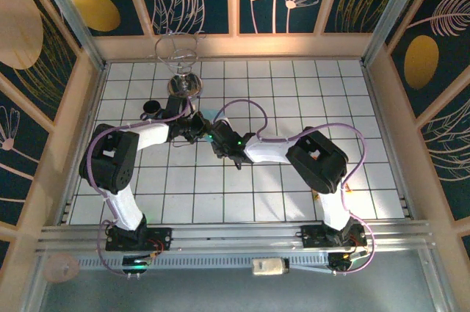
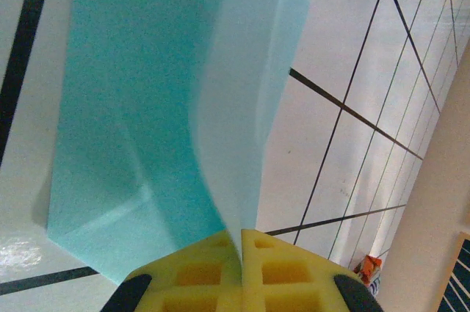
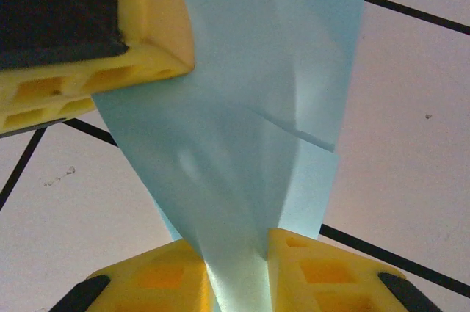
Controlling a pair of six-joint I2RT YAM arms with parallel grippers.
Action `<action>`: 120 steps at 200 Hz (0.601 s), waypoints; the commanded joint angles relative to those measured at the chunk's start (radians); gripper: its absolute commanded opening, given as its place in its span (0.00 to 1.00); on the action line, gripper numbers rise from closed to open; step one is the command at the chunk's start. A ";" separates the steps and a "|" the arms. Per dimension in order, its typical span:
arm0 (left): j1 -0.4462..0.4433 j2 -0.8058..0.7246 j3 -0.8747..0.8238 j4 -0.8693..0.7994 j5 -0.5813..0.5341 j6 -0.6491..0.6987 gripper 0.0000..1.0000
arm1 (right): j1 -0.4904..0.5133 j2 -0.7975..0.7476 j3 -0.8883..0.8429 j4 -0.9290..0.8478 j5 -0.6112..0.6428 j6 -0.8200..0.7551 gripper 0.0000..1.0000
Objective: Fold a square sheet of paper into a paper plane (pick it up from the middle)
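The square sheet of paper (image 2: 139, 106), light blue and folded into creased layers, hangs between both grippers above the tiled floor. My left gripper (image 2: 242, 237) is shut on its lower edge, the yellow fingertips (image 2: 198, 271) pressed together on the thin paper. My right gripper (image 3: 239, 257) is closing on a narrow folded end of the same sheet (image 3: 242, 128). The left gripper's yellow finger (image 3: 95, 70) appears at the upper left of the right wrist view, touching the paper. From above, the left gripper (image 1: 197, 130) and the right gripper (image 1: 220, 140) meet mid-table, with a sliver of the sheet (image 1: 208, 115) showing behind them.
A metal wire stand stands at the back left, with a small black object (image 1: 152, 106) beside it. An orange-red snack packet (image 2: 369, 268) lies by the right wall. Wooden walls (image 1: 382, 106) enclose the tiled floor (image 1: 294, 92).
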 commanded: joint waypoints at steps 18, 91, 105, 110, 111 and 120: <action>-0.006 -0.017 0.001 -0.007 -0.002 -0.006 0.00 | 0.007 0.015 0.018 -0.032 0.060 -0.026 0.19; 0.014 -0.051 0.092 -0.104 -0.059 0.080 0.36 | 0.004 -0.022 -0.019 -0.039 -0.009 -0.072 0.05; 0.024 -0.072 0.104 -0.103 -0.064 0.090 0.42 | -0.006 -0.049 -0.050 -0.024 -0.075 -0.079 0.05; 0.027 -0.081 0.106 -0.103 -0.067 0.095 0.43 | -0.012 -0.057 -0.062 -0.016 -0.100 -0.080 0.04; 0.027 -0.083 0.106 -0.103 -0.068 0.095 0.43 | -0.013 -0.059 -0.065 -0.014 -0.105 -0.081 0.04; 0.031 -0.087 0.106 -0.101 -0.078 0.104 0.46 | -0.024 -0.076 -0.087 0.002 -0.153 -0.079 0.04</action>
